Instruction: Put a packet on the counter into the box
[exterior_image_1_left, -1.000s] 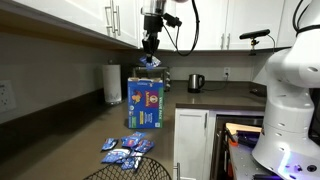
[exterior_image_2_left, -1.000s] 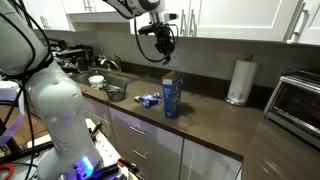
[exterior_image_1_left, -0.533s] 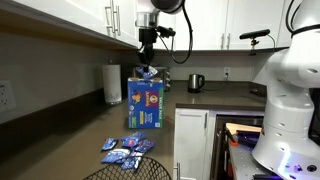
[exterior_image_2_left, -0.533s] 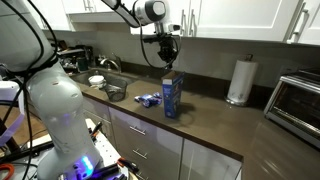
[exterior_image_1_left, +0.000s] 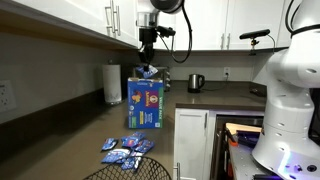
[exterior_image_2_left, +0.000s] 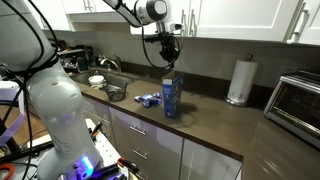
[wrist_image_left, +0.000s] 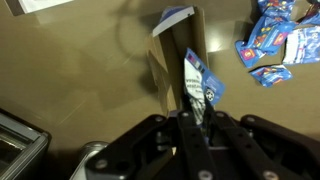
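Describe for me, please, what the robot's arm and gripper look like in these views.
The arm is built of smooth, rounded white links, with a grey round joint near the wrist. The gripper is black and blocky, narrowing to two slim dark fingers, seen close up in the wrist view. A thin black cable loops loosely beside the wrist. No markings are legible.

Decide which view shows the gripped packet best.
The wrist view: the packet shows close up, markings visible, pinched by the gripper above the box. In exterior view 1 it is a small blue-and-white packet; in exterior view 2 it is hardly visible.
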